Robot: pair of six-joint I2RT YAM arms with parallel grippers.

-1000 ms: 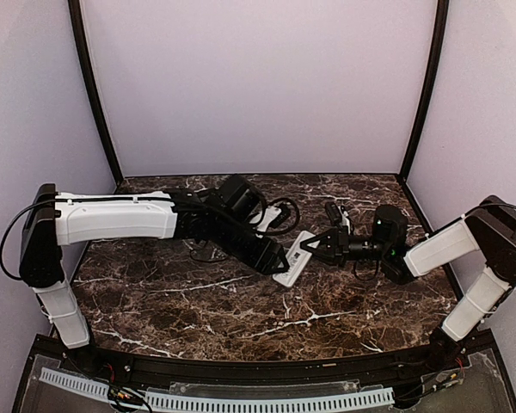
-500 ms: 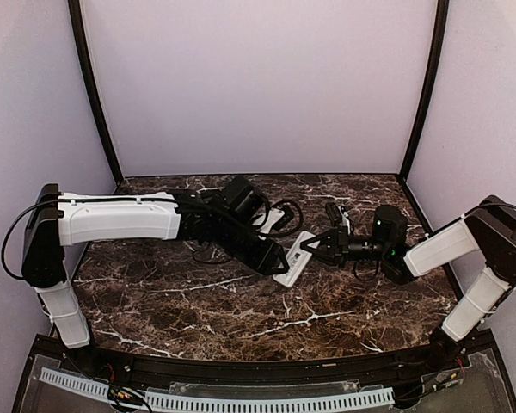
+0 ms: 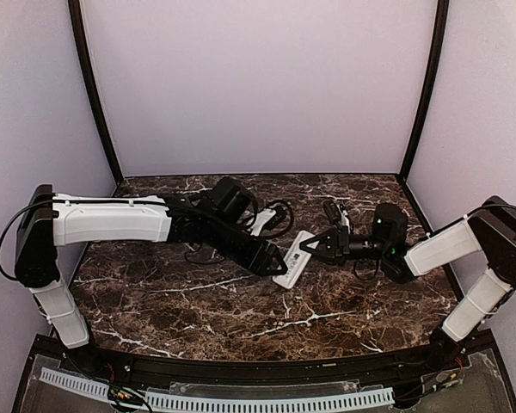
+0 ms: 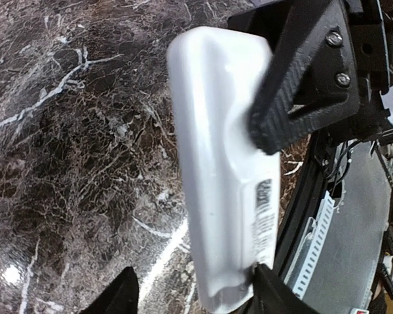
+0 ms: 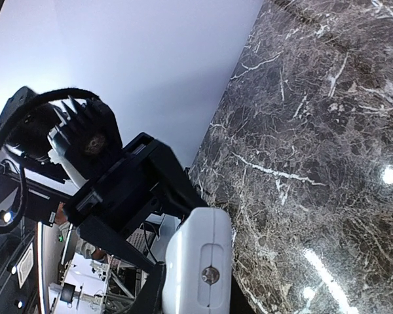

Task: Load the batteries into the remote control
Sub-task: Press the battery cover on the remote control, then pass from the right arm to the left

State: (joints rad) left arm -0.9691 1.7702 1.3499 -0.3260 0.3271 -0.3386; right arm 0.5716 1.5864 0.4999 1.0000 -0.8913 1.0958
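The remote control (image 3: 292,268) is held slanted above the middle of the marble table (image 3: 198,310). From 3 o'clock, the stretched right gripper (image 3: 311,248) clenches its far part. From 9 o'clock, the low left gripper (image 3: 278,261) straddles its near end, jaws apart. Cables (image 3: 275,215) loop at 11 o'clock.

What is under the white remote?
Only the dark marble table shows all around the remote. The spot right underneath is covered by the remote itself, so you cannot see what is there, but the remote is not touching the table.
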